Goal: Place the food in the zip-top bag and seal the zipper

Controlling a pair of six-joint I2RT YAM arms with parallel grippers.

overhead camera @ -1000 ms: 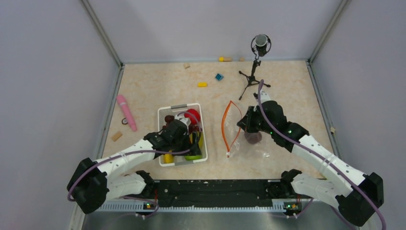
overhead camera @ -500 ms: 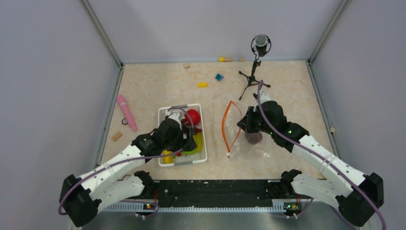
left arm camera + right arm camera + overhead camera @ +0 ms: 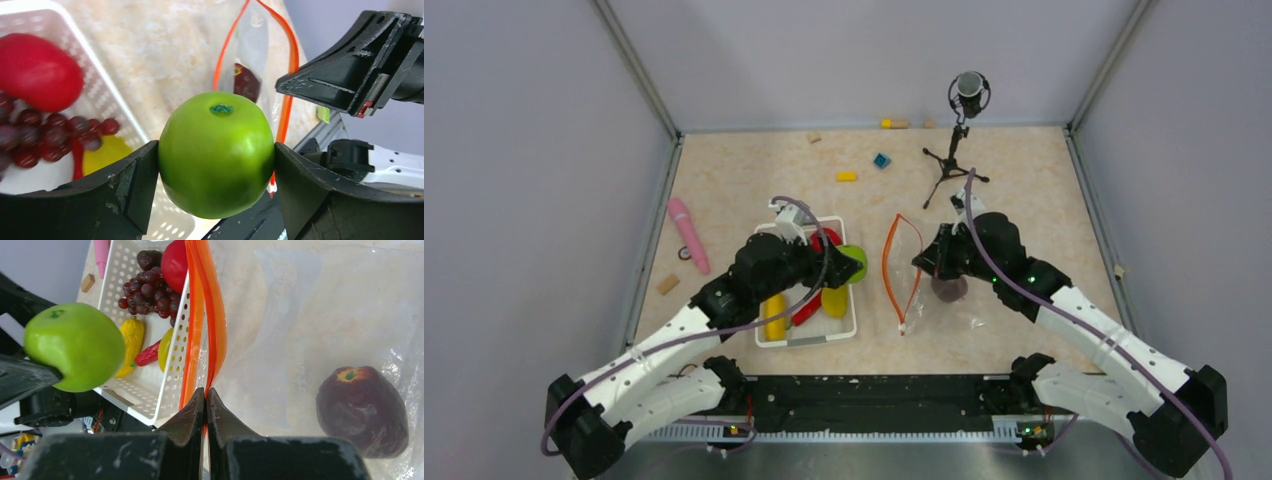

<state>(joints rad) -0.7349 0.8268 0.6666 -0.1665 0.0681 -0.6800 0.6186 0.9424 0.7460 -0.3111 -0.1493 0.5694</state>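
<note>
My left gripper (image 3: 849, 264) is shut on the green fruit (image 3: 216, 152), held in the air over the right rim of the white basket (image 3: 845, 326); the fruit also shows in the right wrist view (image 3: 75, 346). My right gripper (image 3: 206, 390) is shut on the upper orange-red zipper strip (image 3: 216, 305) of the clear zip-top bag (image 3: 345, 315), holding the mouth open toward the basket. The maroon fruit (image 3: 362, 410) lies inside the bag. The red apple (image 3: 174, 262), purple grapes (image 3: 148, 296), yellow pieces (image 3: 129, 342) and red chili (image 3: 148, 355) lie in the basket.
A pink stick (image 3: 688, 234) lies left of the basket, with a small wooden block (image 3: 667, 284) near it. A microphone on a small tripod (image 3: 954, 150) stands behind the bag. Small yellow (image 3: 847, 177) and blue (image 3: 881, 160) blocks lie at the back. Grey walls enclose the table.
My left gripper has risen out of the basket with the green fruit and moved right toward the bag's mouth. My right gripper has stayed on the zipper strip.
</note>
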